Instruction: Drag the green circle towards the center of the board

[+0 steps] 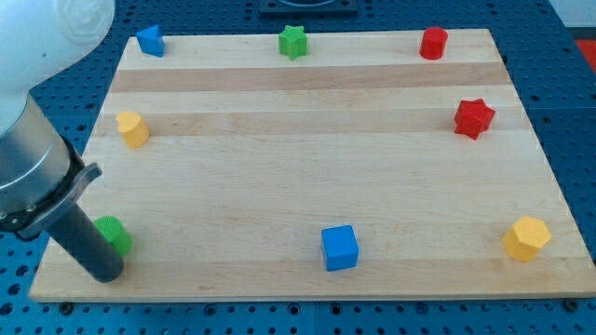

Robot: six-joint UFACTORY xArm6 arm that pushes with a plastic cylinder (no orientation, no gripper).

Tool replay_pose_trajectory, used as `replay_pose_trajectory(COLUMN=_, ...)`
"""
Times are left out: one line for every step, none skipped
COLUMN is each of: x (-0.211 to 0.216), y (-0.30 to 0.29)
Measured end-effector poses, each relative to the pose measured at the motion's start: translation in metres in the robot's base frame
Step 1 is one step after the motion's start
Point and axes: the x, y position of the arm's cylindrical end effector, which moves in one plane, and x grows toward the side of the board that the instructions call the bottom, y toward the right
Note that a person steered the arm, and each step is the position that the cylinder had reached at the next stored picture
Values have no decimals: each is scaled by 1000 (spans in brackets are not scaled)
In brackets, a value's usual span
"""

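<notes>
Green circle (114, 234) sits at surface's (307, 167) 8 o'clock corner, touching our tip (104, 273), which stands just at its 6 o'clock, view's left. No jaws on rig, only rod. We judge step: contact made, drag not begun. Next move calls for getting behind circle, pushing toward 2 o'clock. Path to centre looks open; blue cube (339, 247) and yellow block (132, 128) well apart.

You are looking at a robotics lab bench: a pale wooden board (307, 167) sits on a blue perforated metal table (577, 112) with a grid of mounting holes, and a robot arm (37, 177) reaches in from nine o'clock.
</notes>
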Motion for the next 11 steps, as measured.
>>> replay_pose_trajectory(x=-1, y=-45)
replay_pose_trajectory(x=-2, y=-62)
replay_pose_trajectory(x=-6, y=-38)
replay_pose_trajectory(x=-15, y=-12)
replay_pose_trajectory(x=-27, y=-12)
replay_pose_trajectory(x=-37, y=-18)
replay_pose_trajectory(x=-39, y=10)
replay_pose_trajectory(x=-40, y=46)
replay_pose_trajectory(x=-62, y=48)
replay_pose_trajectory(x=-80, y=51)
replay_pose_trajectory(x=-91, y=71)
